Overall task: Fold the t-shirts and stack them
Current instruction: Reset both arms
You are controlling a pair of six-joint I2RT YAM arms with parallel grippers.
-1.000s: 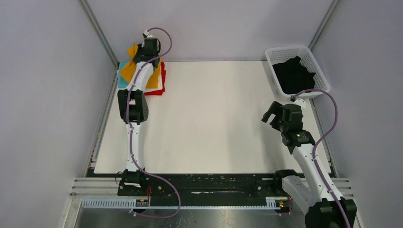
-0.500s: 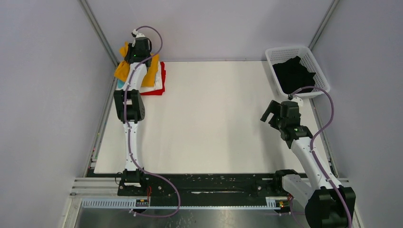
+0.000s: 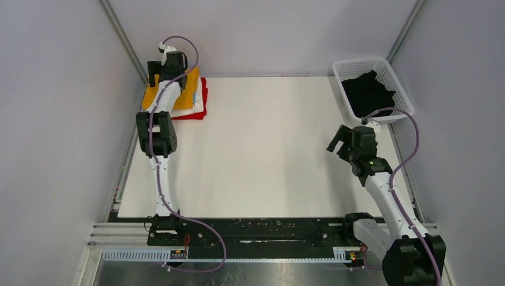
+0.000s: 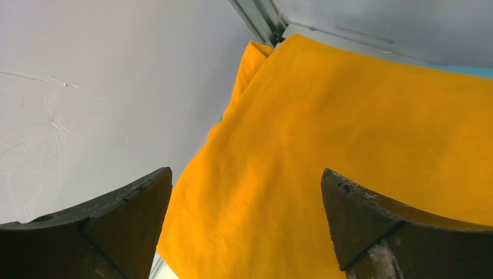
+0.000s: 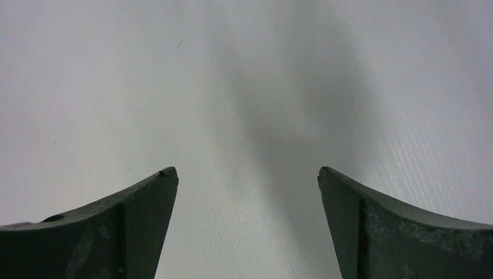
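Shirts sit stacked at the table's (image 3: 268,149) far left corner, the mustard-orange t-shirt (image 3: 192,83) on top, its long axis running left to right. The left arm (image 3: 156,128) half hides it from above. The left wrist view shows the left gripper (image 4: 247,174) spread apart over it, beside a teal edge (image 4: 472,71). The right gripper (image 5: 247,171) gapes over bare table. The black t-shirt (image 3: 368,95) fills the far-right basket (image 3: 357,62).

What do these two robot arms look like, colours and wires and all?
The left arm and right arm are slim white tubes joined by chunky black joints, on black bases. A thin purple cable loops along each. A small green light shows on the right arm. The left gripper and right gripper each end in two dark, tapering fingers.
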